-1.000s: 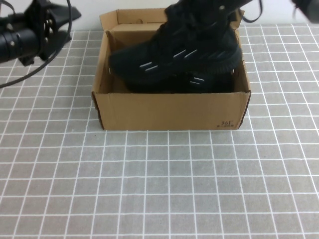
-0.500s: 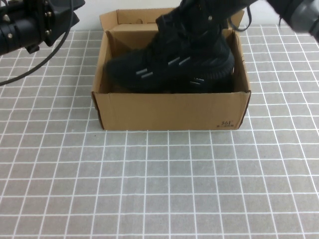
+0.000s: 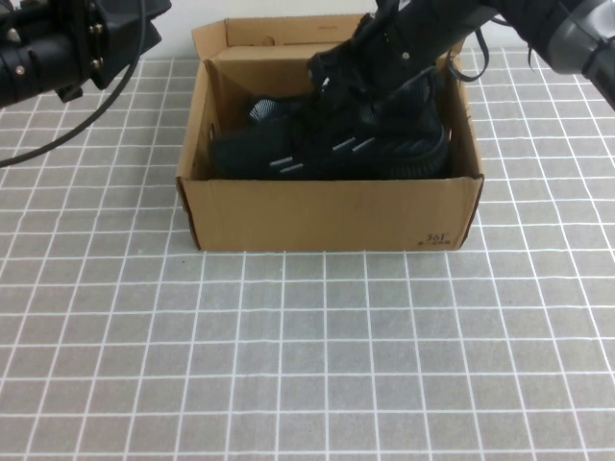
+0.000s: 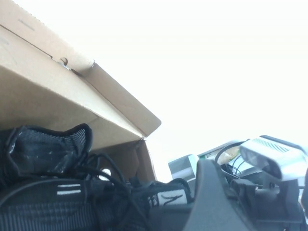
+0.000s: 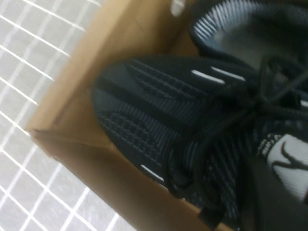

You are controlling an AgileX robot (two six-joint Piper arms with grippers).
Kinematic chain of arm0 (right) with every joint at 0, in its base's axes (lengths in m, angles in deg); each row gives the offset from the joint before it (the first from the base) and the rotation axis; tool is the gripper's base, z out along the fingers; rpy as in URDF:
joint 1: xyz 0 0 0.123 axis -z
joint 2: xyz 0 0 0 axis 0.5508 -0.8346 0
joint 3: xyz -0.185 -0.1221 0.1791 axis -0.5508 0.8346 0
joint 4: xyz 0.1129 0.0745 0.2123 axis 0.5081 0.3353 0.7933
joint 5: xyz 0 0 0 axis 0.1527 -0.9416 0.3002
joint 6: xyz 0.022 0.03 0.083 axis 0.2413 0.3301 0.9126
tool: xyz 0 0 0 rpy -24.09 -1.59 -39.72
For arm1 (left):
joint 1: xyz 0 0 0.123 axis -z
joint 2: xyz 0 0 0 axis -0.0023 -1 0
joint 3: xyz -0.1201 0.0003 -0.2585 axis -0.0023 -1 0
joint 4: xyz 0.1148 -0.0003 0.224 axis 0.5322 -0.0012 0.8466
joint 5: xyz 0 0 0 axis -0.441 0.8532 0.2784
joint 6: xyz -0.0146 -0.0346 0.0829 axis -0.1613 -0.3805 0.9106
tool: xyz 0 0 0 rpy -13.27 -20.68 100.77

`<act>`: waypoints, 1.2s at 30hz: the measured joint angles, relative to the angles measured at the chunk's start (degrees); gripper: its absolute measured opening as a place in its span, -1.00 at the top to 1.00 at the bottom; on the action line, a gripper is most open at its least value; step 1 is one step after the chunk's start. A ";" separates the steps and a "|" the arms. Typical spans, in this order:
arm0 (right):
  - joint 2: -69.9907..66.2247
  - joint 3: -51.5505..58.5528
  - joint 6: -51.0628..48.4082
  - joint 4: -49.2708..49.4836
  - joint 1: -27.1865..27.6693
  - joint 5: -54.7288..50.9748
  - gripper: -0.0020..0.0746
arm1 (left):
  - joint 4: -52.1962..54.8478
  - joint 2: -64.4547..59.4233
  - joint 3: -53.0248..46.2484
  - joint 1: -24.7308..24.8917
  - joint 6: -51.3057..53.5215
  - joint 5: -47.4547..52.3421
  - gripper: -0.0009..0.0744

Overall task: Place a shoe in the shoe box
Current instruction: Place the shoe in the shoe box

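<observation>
From my remote seat I see the shoe box (image 3: 327,211) standing open on the gridded table (image 3: 307,365), its lid flap up at the far side. The shoe (image 3: 336,144) is now inside the box, lying along the front wall, with its toe toward the robot's left and the heel toward the right; only its upper part shows above the cardboard edge. Behind it, at the left end of the box, I can see the open collar of the other shoe (image 3: 261,109), so both lie in the same box, touching each other. The right gripper (image 3: 399,43) is directly above the heel and tongue part of the shoe, low over the right half of the box. It is black against black, so I cannot tell if its shut jaws are pinching the shoe or are empty. The left gripper (image 3: 120,24) is raised beyond the left far corner of the box, well apart from the shoe, and its jaws I also cannot tell.
</observation>
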 joint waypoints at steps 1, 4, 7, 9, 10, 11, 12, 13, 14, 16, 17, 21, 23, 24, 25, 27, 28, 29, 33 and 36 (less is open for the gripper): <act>0.00 0.00 0.24 -0.37 0.00 -0.54 0.96 | 0.00 0.00 0.00 0.00 0.00 0.09 0.08; 0.00 0.00 1.47 -0.92 0.00 -1.54 0.96 | 0.00 0.00 0.00 0.00 0.00 0.09 0.08; 0.00 0.00 3.46 -1.66 0.00 -2.66 0.96 | 0.00 0.00 0.00 -0.09 0.00 0.51 0.08; 0.00 0.00 4.49 -1.92 0.00 -3.56 0.96 | 0.00 0.00 0.00 -0.09 0.00 0.91 0.08; 0.00 0.00 4.76 -1.92 0.00 -3.69 0.96 | 0.00 0.00 0.00 -0.09 0.00 1.04 0.08; 0.00 0.00 5.01 -1.92 0.00 -3.68 0.96 | 0.00 0.00 0.00 -0.09 0.00 1.16 0.08; 0.00 0.00 5.27 -1.92 0.00 -3.68 0.96 | 0.00 0.00 0.00 -0.09 0.00 1.26 0.08; 0.00 0.00 5.54 -1.92 0.00 -3.68 0.96 | 0.00 0.00 0.00 -0.09 0.00 1.43 0.08; 0.00 0.00 5.95 -1.92 0.00 -3.72 0.96 | 0.00 0.00 0.00 -0.09 0.10 1.55 0.08; 0.00 0.00 7.68 -1.92 0.00 -4.24 0.96 | 0.00 0.00 0.00 -0.09 0.10 1.68 0.08; 0.00 0.00 8.52 -1.92 0.00 -4.48 0.96 | 0.00 0.00 0.00 -0.09 0.10 1.68 0.08; 0.00 0.00 11.68 -3.37 -0.59 -5.06 0.96 | 0.00 0.00 0.00 -0.09 0.10 1.93 0.08; 0.00 0.00 13.11 -4.38 -1.15 -5.16 0.96 | 0.00 0.00 0.00 -0.09 0.10 2.05 0.08; 0.00 0.00 13.74 -4.63 -1.36 -5.29 0.96 | 0.00 0.00 0.00 -0.09 0.10 2.05 0.08; 0.00 0.00 14.36 -4.76 -1.63 -5.29 0.96 | 0.00 0.00 0.00 -0.09 0.10 2.14 0.08; 0.00 0.00 15.33 -4.89 -2.02 -5.24 0.96 | 0.00 0.00 0.00 -0.09 0.10 2.42 0.08; 0.00 0.00 16.02 -4.89 -2.15 -4.99 0.96 | 0.00 0.00 0.00 -0.09 0.10 2.69 0.08; -0.16 0.00 16.59 -4.89 -2.27 -4.84 0.96 | 0.00 0.00 0.00 -0.09 0.10 2.92 0.08; -1.04 0.00 18.41 -5.07 -2.64 -4.53 0.96 | 0.00 0.00 0.00 -0.09 0.10 3.50 0.08; -1.85 0.00 19.22 -5.16 -2.77 -4.79 0.90 | 0.00 0.00 0.00 -0.09 0.10 3.80 0.08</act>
